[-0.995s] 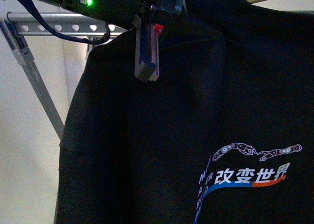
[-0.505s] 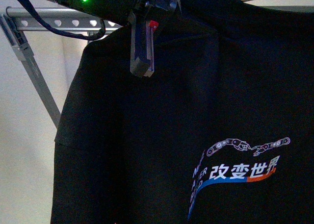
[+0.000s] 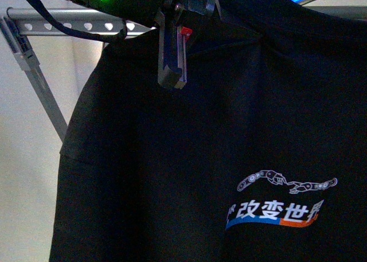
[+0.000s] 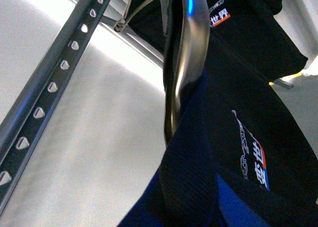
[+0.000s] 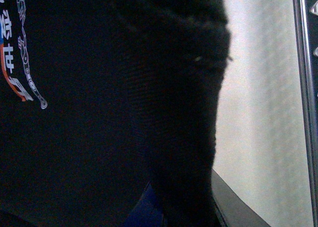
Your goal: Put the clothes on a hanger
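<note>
The black shirt [image 3: 189, 159] fills my front view. It hangs before the rack [image 3: 63, 26], whose heart-holed rail shows at the left and upper right. My left hand [image 3: 172, 73] sits at the shirt's top edge by the shoulder, seemingly clamped on the cloth. White print reads 改变世界 [image 3: 275, 211] over a blue-orange stripe. Cloth smothers the right wrist camera, so I cannot tell the right hand's state.
</note>
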`<state>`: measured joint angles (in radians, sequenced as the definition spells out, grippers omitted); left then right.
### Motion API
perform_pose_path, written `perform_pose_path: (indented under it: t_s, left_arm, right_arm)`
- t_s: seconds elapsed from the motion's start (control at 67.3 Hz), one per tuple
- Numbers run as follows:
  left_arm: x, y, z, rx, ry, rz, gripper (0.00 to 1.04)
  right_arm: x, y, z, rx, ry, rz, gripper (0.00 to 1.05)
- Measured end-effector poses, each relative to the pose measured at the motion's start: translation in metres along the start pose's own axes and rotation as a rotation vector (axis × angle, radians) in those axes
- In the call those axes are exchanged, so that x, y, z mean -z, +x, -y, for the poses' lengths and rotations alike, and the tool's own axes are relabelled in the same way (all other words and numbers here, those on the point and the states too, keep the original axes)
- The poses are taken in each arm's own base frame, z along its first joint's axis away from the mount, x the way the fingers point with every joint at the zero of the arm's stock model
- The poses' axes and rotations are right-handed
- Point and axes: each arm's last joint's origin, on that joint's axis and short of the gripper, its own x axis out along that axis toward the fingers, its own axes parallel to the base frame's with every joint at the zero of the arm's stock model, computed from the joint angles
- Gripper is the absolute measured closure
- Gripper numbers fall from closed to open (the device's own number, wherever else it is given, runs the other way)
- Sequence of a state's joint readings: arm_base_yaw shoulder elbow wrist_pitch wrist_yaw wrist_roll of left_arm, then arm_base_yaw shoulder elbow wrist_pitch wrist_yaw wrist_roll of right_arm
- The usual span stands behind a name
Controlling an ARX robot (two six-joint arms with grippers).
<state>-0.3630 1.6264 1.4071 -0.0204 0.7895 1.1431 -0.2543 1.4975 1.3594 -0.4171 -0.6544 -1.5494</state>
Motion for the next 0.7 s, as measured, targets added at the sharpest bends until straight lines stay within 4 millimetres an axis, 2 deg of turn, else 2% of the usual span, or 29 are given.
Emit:
perform_pose_path:
  t_s: [0.119,0.193,0.431,0.461,0.698]
  left_arm:
    - [-0.004,-0.003,-0.002,-0.007,0.010,0.007,0.56]
    - [-0.004,-0.003,-0.002,-0.007,0.010,0.007,0.42]
    - [-0.004,-0.003,-0.002,-0.007,0.011,0.010,0.08]
    - [-0.004,-0.003,-0.002,-0.007,0.011,0.010,0.05]
    - [-0.004,-0.003,-0.002,-0.008,0.011,0.010,0.07]
  right_arm:
    - [0.004,0.001,-0.006,-0.012,0.007,-0.024,0.95]
    - [0.006,0.004,-0.010,-0.015,0.005,-0.035,0.95]
    - [0.018,0.010,-0.024,-0.021,0.037,-0.054,0.96]
    - [0.021,0.009,-0.026,-0.023,0.047,-0.057,0.96]
    - [0.049,-0.001,-0.053,-0.043,0.210,-0.049,0.96]
